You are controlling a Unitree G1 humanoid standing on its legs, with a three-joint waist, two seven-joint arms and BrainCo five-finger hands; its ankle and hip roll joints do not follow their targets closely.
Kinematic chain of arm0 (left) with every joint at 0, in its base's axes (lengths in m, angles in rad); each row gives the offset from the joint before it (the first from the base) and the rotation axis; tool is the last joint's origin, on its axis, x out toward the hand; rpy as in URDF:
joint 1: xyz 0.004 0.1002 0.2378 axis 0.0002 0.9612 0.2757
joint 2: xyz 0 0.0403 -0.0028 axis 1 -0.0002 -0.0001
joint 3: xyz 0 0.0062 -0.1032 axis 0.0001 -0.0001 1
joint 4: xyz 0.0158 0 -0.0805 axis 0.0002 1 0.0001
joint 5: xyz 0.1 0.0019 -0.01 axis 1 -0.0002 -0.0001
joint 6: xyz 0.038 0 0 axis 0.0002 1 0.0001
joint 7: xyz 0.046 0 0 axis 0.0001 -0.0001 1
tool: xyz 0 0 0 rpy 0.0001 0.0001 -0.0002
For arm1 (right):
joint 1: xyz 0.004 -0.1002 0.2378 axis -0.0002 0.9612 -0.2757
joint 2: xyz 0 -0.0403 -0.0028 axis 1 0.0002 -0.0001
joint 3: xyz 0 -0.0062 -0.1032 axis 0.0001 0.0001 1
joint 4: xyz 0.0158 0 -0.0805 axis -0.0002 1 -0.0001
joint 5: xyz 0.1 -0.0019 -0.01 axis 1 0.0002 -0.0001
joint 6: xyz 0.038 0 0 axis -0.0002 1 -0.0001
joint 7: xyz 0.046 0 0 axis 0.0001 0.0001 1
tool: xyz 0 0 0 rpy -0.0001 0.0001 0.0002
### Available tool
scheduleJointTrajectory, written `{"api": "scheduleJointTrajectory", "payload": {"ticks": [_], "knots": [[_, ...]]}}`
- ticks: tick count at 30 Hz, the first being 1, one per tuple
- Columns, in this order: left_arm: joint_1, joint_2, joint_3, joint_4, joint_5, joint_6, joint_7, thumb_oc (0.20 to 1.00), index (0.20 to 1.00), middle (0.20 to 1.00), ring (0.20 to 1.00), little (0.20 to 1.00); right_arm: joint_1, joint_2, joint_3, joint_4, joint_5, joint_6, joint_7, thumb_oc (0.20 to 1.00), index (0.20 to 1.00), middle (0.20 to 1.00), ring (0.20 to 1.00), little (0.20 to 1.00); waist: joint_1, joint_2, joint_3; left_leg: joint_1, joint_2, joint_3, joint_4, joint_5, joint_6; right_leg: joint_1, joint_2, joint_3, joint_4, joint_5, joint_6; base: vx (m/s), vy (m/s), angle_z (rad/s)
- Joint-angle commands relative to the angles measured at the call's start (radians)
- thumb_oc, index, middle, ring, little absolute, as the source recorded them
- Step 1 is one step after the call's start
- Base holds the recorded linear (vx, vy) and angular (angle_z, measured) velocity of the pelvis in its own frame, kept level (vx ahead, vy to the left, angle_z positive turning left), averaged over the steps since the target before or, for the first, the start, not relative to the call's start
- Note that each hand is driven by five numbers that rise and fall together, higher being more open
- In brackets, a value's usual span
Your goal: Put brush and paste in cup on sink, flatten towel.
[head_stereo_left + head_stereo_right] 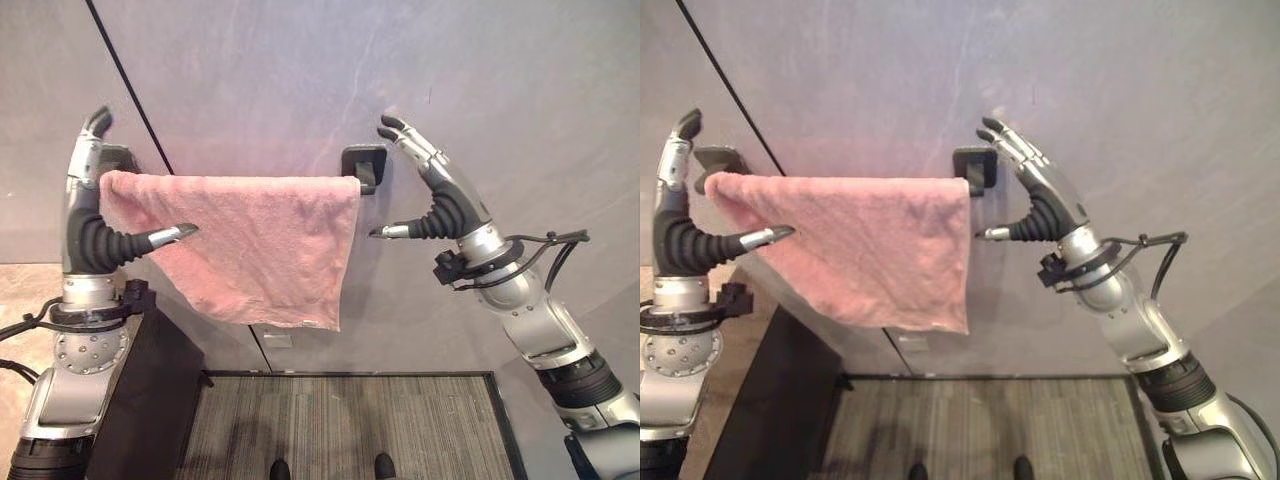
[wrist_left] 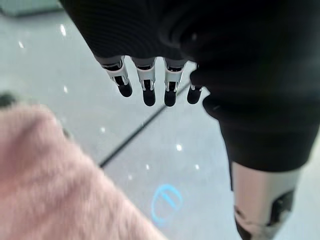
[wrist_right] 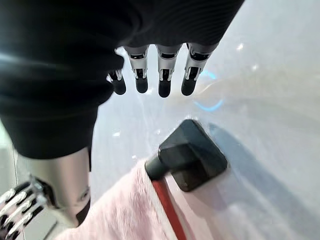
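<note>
the pink towel (image 1: 245, 240) hangs over a rail between two dark wall brackets, the right bracket (image 1: 364, 166) bare just past its edge, and its lower hem runs slanted, lower toward the right. the left hand (image 1: 95, 215) is raised at the towel's left end, fingers straight and spread upward, thumb pointing across the front of the cloth without gripping it. the right hand (image 1: 440, 195) is up just beside the right bracket, fingers straight, thumb stuck out toward the towel, holding nothing.

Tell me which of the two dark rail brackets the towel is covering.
The bracket by the left hand: the pink towel drapes over it, while the bracket near the right hand stays bare.
</note>
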Motion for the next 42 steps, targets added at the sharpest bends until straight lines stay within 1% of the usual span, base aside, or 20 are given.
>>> {"api": "scheduleJointTrajectory", "payload": {"ticks": [1, 2, 4, 6, 9, 11, 17, 24, 26, 27, 29, 30, 31, 32, 33, 35, 39, 40, 41, 42], "knots": [[0.018, 0.032, 0.036, 0.008, -0.062, -0.038, 0.028, 1.000, 1.000, 1.000, 1.000, 1.000, 0.027, 0.023, -0.049, -0.053, 0.069, -0.028, -0.040, 1.000, 1.000, 1.000, 1.000, 1.000, 0.002, -0.036, -0.077, 0.029, 0.043, 0.046, 0.008, -0.036, -0.016, -0.012, -0.092, 0.005, -0.001, -0.002, 0.050, -0.05, -0.010, 0.08], [0.040, 0.004, 0.051, 0.024, -0.087, -0.041, 0.030, 1.000, 1.000, 1.000, 1.000, 1.000, 0.059, 0.037, -0.070, -0.057, 0.095, -0.034, -0.040, 1.000, 1.000, 1.000, 1.000, 1.000, 0.002, -0.037, -0.072, 0.023, 0.043, 0.046, 0.008, -0.023, -0.014, -0.018, -0.091, 0.007, -0.001, 0.008, 0.047, -0.01, -0.002, 0.05], [0.076, -0.030, 0.072, 0.035, -0.115, -0.038, 0.027, 1.000, 1.000, 1.000, 1.000, 1.000, 0.112, 0.044, -0.096, -0.068, 0.121, -0.035, -0.025, 1.000, 1.000, 1.000, 1.000, 1.000, 0.001, -0.037, -0.073, 0.026, 0.044, 0.045, 0.008, -0.032, -0.015, -0.014, -0.091, 0.003, -0.001, -0.002, 0.047, 0.00, 0.000, 0.00], [0.121, -0.059, 0.095, 0.039, -0.123, -0.036, 0.024, 1.000, 1.000, 1.000, 1.000, 1.000, 0.172, 0.063, -0.126, -0.071, 0.167, -0.040, -0.017, 1.000, 1.000, 1.000, 1.000, 1.000, 0.002, -0.037, -0.068, 0.023, 0.044, 0.045, 0.008, -0.029, -0.014, -0.015, -0.090, -0.001, -0.001, -0.001, 0.046, 0.00, 0.000, 0.00], [0.190, -0.094, 0.142, 0.042, -0.140, -0.037, 0.011, 1.000, 1.000, 1.000, 1.000, 1.000, 0.252, 0.073, -0.176, -0.073, 0.182, -0.040, -0.004, 1.000, 1.000, 1.000, 1.000, 1.000, 0.003, -0.038, -0.059, 0.015, 0.044, 0.044, 0.008, -0.018, -0.012, -0.022, -0.090, -0.003, -0.001, 0.010, 0.045, -0.01, 0.002, 0.00], [0.220, -0.117, 0.161, 0.051, -0.155, -0.034, 0.008, 1.000, 1.000, 1.000, 1.000, 1.000, 0.306, 0.093, -0.202, -0.067, 0.226, -0.041, 0.009, 1.000, 1.000, 1.000, 1.000, 1.000, 0.003, -0.039, -0.056, 0.019, 0.042, 0.042, 0.008, -0.029, -0.011, -0.018, -0.092, -0.005, -0.001, 0.002, 0.048, 0.00, 0.000, 0.00], [0.261, -0.167, 0.182, 0.102, -0.202, -0.040, 0.006, 1.000, 1.000, 1.000, 1.000, 1.000, 0.440, 0.130, -0.283, -0.037, 0.233, -0.046, 0.005, 1.000, 1.000, 1.000, 1.000, 1.000, -0.004, -0.044, -0.039, -0.001, 0.041, 0.038, 0.008, -0.019, -0.014, -0.029, -0.095, -0.014, -0.001, 0.009, 0.051, -0.01, 0.001, 0.01], [0.289, -0.190, 0.139, 0.189, -0.248, -0.031, -0.041, 1.000, 1.000, 1.000, 1.000, 1.000, 0.530, 0.179, -0.312, 0.055, 0.261, -0.049, 0.002, 1.000, 1.000, 1.000, 1.000, 1.000, -0.020, -0.042, -0.031, -0.020, 0.042, 0.033, 0.008, -0.012, -0.013, -0.043, -0.095, -0.020, -0.001, 0.016, 0.049, -0.01, 0.000, 0.01], [0.305, -0.174, 0.094, 0.263, -0.268, -0.011, -0.095, 1.000, 1.000, 1.000, 1.000, 1.000, 0.547, 0.203, -0.299, 0.128, 0.275, -0.046, 0.002, 1.000, 1.000, 1.000, 1.000, 1.000, -0.026, -0.036, -0.026, -0.025, 0.042, 0.035, 0.008, -0.009, -0.013, -0.048, -0.096, -0.018, -0.001, 0.020, 0.048, -0.01, 0.005, 0.02], [0.305, -0.175, 0.050, 0.334, -0.277, 0.002, -0.118, 1.000, 1.000, 1.000, 1.000, 1.000, 0.552, 0.225, -0.266, 0.228, 0.287, -0.039, -0.005, 1.000, 1.000, 1.000, 1.000, 1.000, -0.033, -0.031, -0.026, -0.028, 0.042, 0.039, 0.008, -0.007, -0.014, -0.054, -0.095, -0.015, -0.001, 0.023, 0.047, 0.00, 0.000, 0.00], [0.290, -0.185, 0.008, 0.417, -0.290, 0.015, -0.128, 1.000, 1.000, 1.000, 1.000, 1.000, 0.554, 0.239, -0.237, 0.329, 0.282, -0.025, -0.016, 1.000, 1.000, 1.000, 1.000, 1.000, -0.039, -0.028, -0.024, -0.029, 0.044, 0.039, 0.008, -0.004, -0.016, -0.059, -0.094, -0.013, -0.001, 0.026, 0.046, 0.00, 0.000, 0.00], [0.287, -0.187, -0.006, 0.437, -0.280, 0.020, -0.133, 1.000, 1.000, 1.000, 1.000, 1.000, 0.556, 0.235, -0.229, 0.361, 0.257, -0.018, -0.020, 1.000, 1.000, 1.000, 1.000, 1.000, -0.041, -0.027, -0.022, -0.030, 0.045, 0.040, 0.008, -0.003, -0.017, -0.060, -0.094, -0.013, -0.001, 0.026, 0.046, 0.00, 0.000, 0.00], [0.283, -0.176, -0.027, 0.478, -0.219, 0.037, -0.122, 1.000, 1.000, 1.000, 1.000, 1.000, 0.554, 0.234, -0.217, 0.419, 0.239, -0.005, -0.030, 1.000, 1.000, 1.000, 1.000, 1.000, -0.044, -0.026, -0.022, -0.031, 0.045, 0.041, 0.008, -0.003, -0.018, -0.063, -0.094, -0.013, -0.001, 0.028, 0.045, 0.00, 0.000, 0.00], [0.281, -0.177, -0.029, 0.480, -0.217, 0.036, -0.119, 1.000, 1.000, 1.000, 1.000, 1.000, 0.551, 0.234, -0.216, 0.423, 0.239, -0.007, -0.031, 1.000, 1.000, 1.000, 1.000, 1.000, -0.044, -0.026, -0.021, -0.032, 0.045, 0.041, 0.008, -0.003, -0.018, -0.063, -0.094, -0.012, -0.001, 0.027, 0.045, 0.00, 0.000, 0.00], [0.276, -0.161, -0.056, 0.518, -0.135, 0.070, -0.115, 1.000, 1.000, 1.000, 1.000, 1.000, 0.549, 0.238, -0.202, 0.487, 0.237, 0.008, -0.034, 1.000, 1.000, 1.000, 1.000, 1.000, -0.046, -0.026, -0.021, -0.033, 0.046, 0.042, 0.008, -0.001, -0.018, -0.065, -0.093, -0.011, -0.001, 0.029, 0.046, 0.00, 0.000, 0.00], [0.270, -0.158, -0.072, 0.533, -0.137, 0.062, -0.124, 1.000, 1.000, 1.000, 1.000, 1.000, 0.538, 0.233, -0.190, 0.527, 0.224, 0.017, -0.036, 1.000, 1.000, 1.000, 1.000, 1.000, -0.048, -0.025, -0.018, -0.033, 0.048, 0.044, 0.008, 0.000, -0.019, -0.067, -0.093, -0.011, -0.001, 0.030, 0.047, 0.00, 0.000, 0.00], [0.238, -0.170, -0.108, 0.666, -0.142, 0.079, -0.133, 1.000, 1.000, 1.000, 1.000, 1.000, 0.509, 0.238, -0.157, 0.692, 0.218, 0.037, -0.039, 1.000, 1.000, 1.000, 1.000, 1.000, -0.050, -0.025, -0.018, -0.035, 0.049, 0.044, 0.008, 0.003, -0.021, -0.070, -0.091, -0.008, -0.001, 0.033, 0.047, -0.01, -0.003, -0.04], [0.231, -0.179, -0.124, 0.699, -0.145, 0.088, -0.141, 1.000, 1.000, 1.000, 1.000, 1.000, 0.502, 0.247, -0.143, 0.763, 0.224, 0.047, -0.041, 1.000, 1.000, 1.000, 1.000, 1.000, -0.051, -0.025, -0.018, -0.036, 0.051, 0.046, 0.008, 0.004, -0.022, -0.071, -0.090, -0.010, -0.001, 0.034, 0.047, 0.00, 0.000, 0.00], [0.231, -0.179, -0.124, 0.700, -0.145, 0.087, -0.141, 1.000, 1.000, 1.000, 1.000, 1.000, 0.500, 0.247, -0.143, 0.765, 0.225, 0.046, -0.041, 1.000, 1.000, 1.000, 1.000, 1.000, -0.051, -0.025, -0.017, -0.036, 0.051, 0.046, 0.008, 0.004, -0.022, -0.071, -0.090, -0.010, -0.001, 0.034, 0.047, 0.00, 0.000, 0.00], [0.221, -0.192, -0.132, 0.755, -0.154, 0.095, -0.141, 1.000, 1.000, 1.000, 1.000, 1.000, 0.495, 0.256, -0.135, 0.812, 0.234, 0.050, -0.038, 1.000, 1.000, 1.000, 1.000, 1.000, -0.052, -0.026, -0.019, -0.037, 0.051, 0.047, 0.008, 0.004, -0.023, -0.073, -0.089, -0.009, -0.001, 0.035, 0.047, 0.00, 0.000, 0.00]]}}
